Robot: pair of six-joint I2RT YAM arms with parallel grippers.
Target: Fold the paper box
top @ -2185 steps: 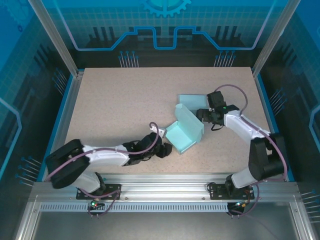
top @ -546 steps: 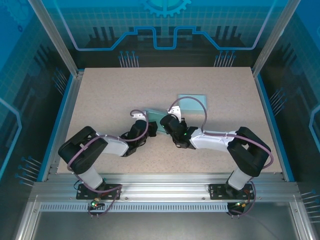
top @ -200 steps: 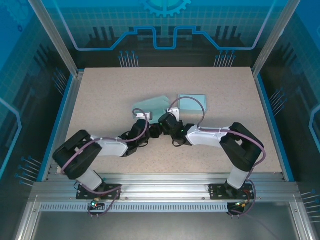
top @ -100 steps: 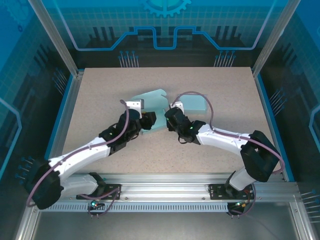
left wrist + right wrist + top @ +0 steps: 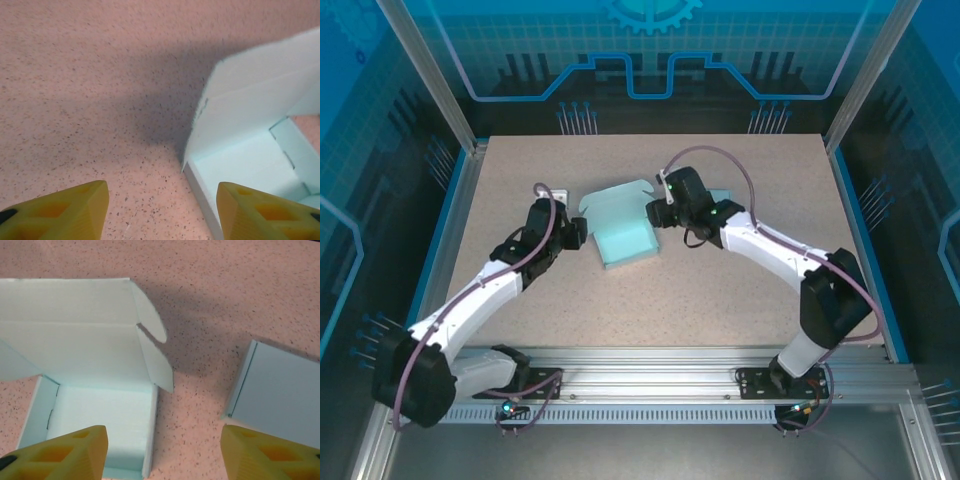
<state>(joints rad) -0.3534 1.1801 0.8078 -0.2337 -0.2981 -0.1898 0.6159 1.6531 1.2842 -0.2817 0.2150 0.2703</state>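
Reads as mid-fold: paper box (image 5: 625, 238) sitting tray-up, lid raised, at centre of table (image 5: 740, 300), left gripper (image 5: 578, 232) and right gripper (image 5: 657, 212) both spread wide, holding nothing; next probably needs grabbing lid, tucking flaps.

Top view high, facing down — wrist views close, sharing paper box (image 5: 625, 238).

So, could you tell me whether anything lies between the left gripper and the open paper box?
Nothing visible does. The left gripper sits just left of the paper box, open, and the left wrist view shows bare table up to the box's wall.
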